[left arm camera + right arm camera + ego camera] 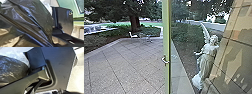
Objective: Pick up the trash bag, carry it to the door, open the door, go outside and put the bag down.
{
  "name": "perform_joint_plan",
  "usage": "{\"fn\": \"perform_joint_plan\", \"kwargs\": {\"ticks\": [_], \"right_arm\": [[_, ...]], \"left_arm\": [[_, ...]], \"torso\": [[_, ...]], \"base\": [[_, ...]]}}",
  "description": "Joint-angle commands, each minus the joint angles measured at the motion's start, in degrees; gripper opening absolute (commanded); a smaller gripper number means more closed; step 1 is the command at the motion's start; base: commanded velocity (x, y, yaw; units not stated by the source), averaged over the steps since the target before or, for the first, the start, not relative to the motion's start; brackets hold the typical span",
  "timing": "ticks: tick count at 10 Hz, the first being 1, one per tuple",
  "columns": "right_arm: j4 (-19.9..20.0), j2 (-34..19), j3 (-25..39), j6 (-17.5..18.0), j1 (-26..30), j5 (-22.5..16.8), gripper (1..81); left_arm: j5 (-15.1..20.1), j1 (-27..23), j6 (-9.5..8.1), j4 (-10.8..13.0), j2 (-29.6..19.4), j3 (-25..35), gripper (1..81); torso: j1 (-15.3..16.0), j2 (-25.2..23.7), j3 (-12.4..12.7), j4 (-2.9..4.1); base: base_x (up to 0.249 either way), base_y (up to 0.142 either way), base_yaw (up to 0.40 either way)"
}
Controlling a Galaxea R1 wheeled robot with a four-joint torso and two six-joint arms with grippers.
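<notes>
A shiny black trash bag (pixel 31 22) hangs large and close in the left wrist view, its folds stretched at a slant. The same dark, crinkled plastic of the bag (pixel 12 69) shows in the right wrist view, beside the robot's own plate and bar. I cannot tell which gripper bears its weight. In the head view the door's green upright frame (pixel 166 30) stands straight ahead, with a metal handle (pixel 165 60) on it. To the left of that frame the paved yard can be seen.
Paving (pixel 126 65) stretches out on the left, with a white chair (pixel 133 36) farther off, near a tree (pixel 134 22). Right of the green frame, a pale winged statue (pixel 206 57) shows in the glass, beside a tan tiled wall (pixel 236 50). Green framework (pixel 67 5) is close to the left wrist.
</notes>
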Motion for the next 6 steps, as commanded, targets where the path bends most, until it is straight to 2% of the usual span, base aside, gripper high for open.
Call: {"fn": "perform_joint_plan", "kwargs": {"ticks": [1,6], "right_arm": [[-0.32,0.76,0.45,-0.31,2.51,-3.92,81.1],[-0.32,0.76,0.45,-0.31,2.51,-3.92,81.1]], "left_arm": [[4.06,-2.98,0.25,0.28,-0.07,0.22,1.0],[4.06,-2.98,0.25,0.28,-0.07,0.22,1.0]], "torso": [[0.03,0.0,0.0,0.0],[0.13,0.07,-0.02,0.0]], "base": [[0.088,0.0,0.0],[0.089,0.0,0.0]]}}
